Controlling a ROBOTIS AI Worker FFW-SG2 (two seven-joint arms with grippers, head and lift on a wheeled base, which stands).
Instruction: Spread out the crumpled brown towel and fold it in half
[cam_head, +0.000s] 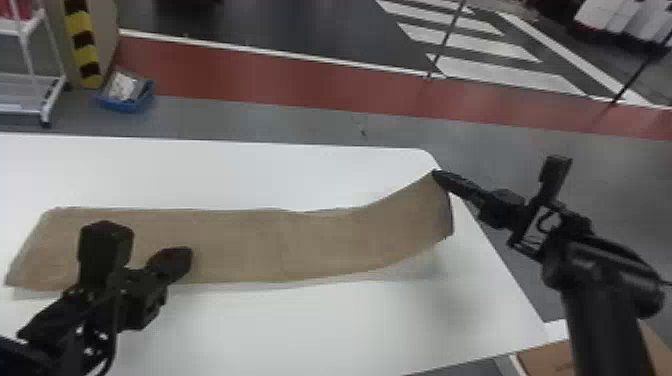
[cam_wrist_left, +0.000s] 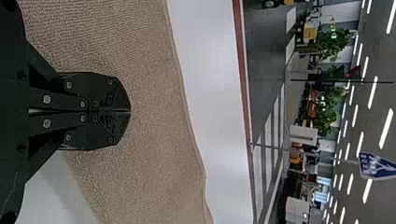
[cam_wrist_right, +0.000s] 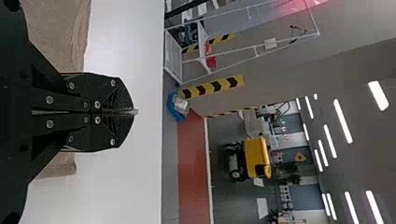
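The brown towel lies lengthwise across the white surface, from the left edge of the head view to right of centre. Its right end is raised. The right gripper, right of centre, is closed on the towel's far right corner. The left gripper, lower left, has its fingers together, empty, over the towel's left part; contact cannot be determined.
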